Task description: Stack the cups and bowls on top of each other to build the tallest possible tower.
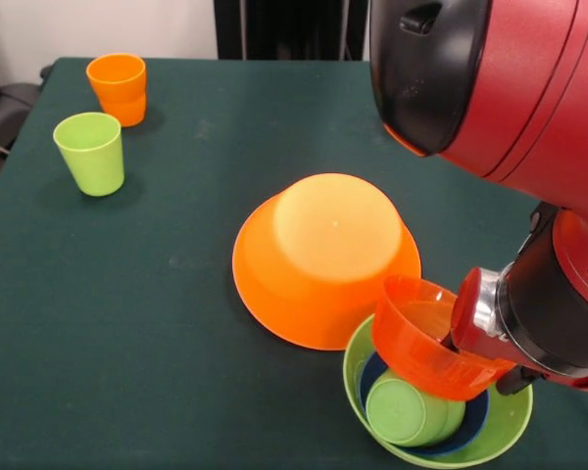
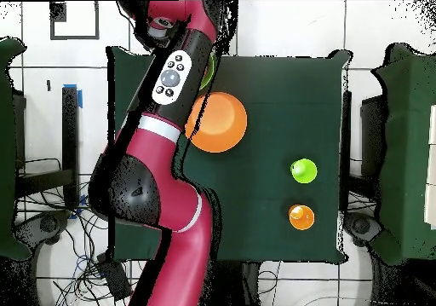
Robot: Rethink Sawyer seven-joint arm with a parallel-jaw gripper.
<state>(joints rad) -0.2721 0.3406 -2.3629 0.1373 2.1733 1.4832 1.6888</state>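
End effector beside glossy round red-orange bowl

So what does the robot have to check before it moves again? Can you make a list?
1. Is the small red-orange bowl held? Cannot tell: it rests tilted on the pile at the arm's end, but the gripper's grip is hidden.
2. Is it over the pile? Ok: it rests on the pile in the light green bowl, which holds a blue bowl and a green cup lying on its side.
3. Is the landing spot level? Not ok: the lying cup gives a round, wobbly top.
4. Is the big orange bowl ready as a base? Ok: it sits upside down on the table.
5. Are spare cups free? Ok: the lime green cup and orange cup stand apart.
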